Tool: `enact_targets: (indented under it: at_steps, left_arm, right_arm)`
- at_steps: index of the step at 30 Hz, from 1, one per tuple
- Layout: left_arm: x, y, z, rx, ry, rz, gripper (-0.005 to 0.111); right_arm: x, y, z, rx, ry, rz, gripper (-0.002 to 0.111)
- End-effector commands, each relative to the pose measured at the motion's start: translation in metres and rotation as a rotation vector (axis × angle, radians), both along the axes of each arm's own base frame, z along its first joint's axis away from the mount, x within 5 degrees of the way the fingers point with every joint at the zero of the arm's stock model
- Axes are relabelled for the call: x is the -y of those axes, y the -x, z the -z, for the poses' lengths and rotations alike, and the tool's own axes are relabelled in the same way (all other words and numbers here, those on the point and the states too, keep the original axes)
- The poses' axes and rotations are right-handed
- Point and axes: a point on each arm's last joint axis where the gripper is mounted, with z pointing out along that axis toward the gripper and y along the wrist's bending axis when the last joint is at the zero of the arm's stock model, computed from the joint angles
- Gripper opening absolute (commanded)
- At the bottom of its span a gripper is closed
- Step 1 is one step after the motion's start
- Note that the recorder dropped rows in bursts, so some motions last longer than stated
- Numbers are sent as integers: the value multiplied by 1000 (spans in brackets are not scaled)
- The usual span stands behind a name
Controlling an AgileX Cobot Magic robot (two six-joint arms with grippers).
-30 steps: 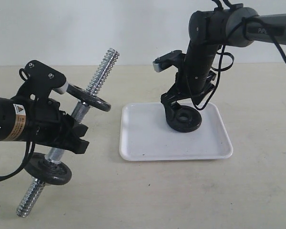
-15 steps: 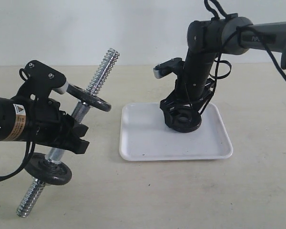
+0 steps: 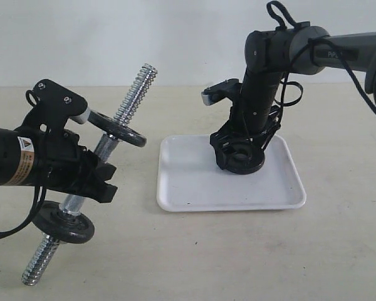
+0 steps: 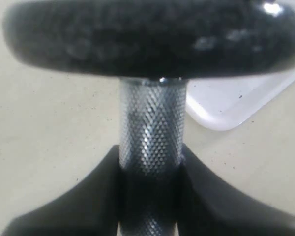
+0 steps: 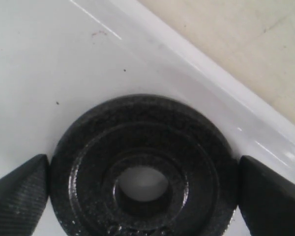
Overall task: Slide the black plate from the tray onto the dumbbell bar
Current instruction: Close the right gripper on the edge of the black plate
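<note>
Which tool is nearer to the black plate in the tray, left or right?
Right. The right tool straddles the black plate in the tray, one finger on each side; the left tool grips the dumbbell bar, outside the tray.

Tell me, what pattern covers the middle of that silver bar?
A fine diamond crosshatch, cut into the bar; the left wrist view shows it best.

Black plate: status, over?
Left gripper shut on dumbbell bar, held tilted. Right gripper open, straddling black plate, flat on tray. Two loaded plates on bar; upper threaded end free.
</note>
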Motion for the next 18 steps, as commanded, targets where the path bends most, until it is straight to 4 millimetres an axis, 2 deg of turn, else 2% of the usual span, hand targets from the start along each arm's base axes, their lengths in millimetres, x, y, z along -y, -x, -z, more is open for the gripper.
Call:
enact_targets:
  at_steps: [1,4,7,11,12,18]
  left_arm:
    - [0,-3,-27,89,42,-19,4]
    - [0,-3,-27,89,42,-19,4]
    - [0,-3,-27,89,42,-19,4]
    - [0,-3,-27,89,42,-19,4]
    - [0,-3,-27,89,42,-19,4]
    - [0,-3,-27,90,41,-21,4]
  right_arm:
    - [3,3,12,-57,25,10,84]
    - [3,4,12,-66,28,9,69]
    - [4,5,12,-80,32,8,46]
    - [4,7,12,-98,39,6,5]
    - [4,8,12,-102,40,7,0]
    - [5,8,12,-107,43,-23,0]
